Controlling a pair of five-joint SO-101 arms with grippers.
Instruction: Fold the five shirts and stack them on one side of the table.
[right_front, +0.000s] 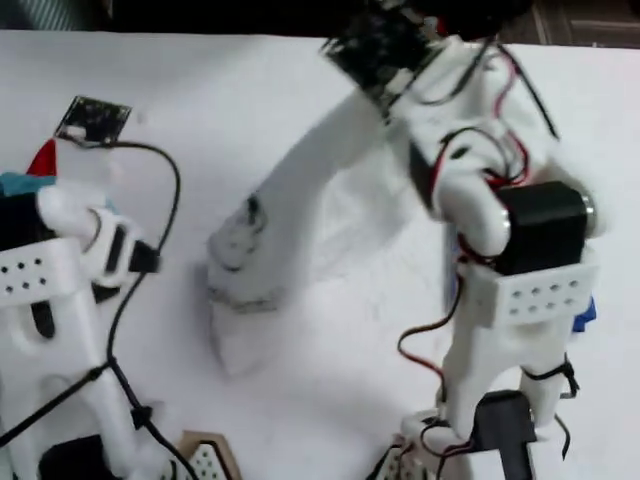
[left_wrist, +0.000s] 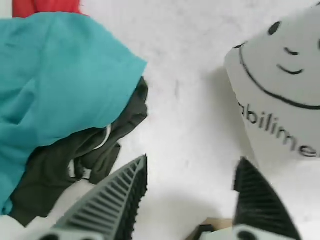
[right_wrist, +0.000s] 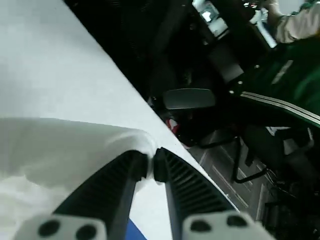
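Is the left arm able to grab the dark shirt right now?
Probably yes: the open left gripper is beside the dark shirt, whose edge pokes out from under the teal shirt, nothing between.

Likely a robotics lab: white table, bare-wired arm (red and black leads), office chair beyond.

The teal shirt runs past the view's edge and covers much of the dark shirt; the red shirt is cut to a sliver; the white shirt is blurred in the high view.
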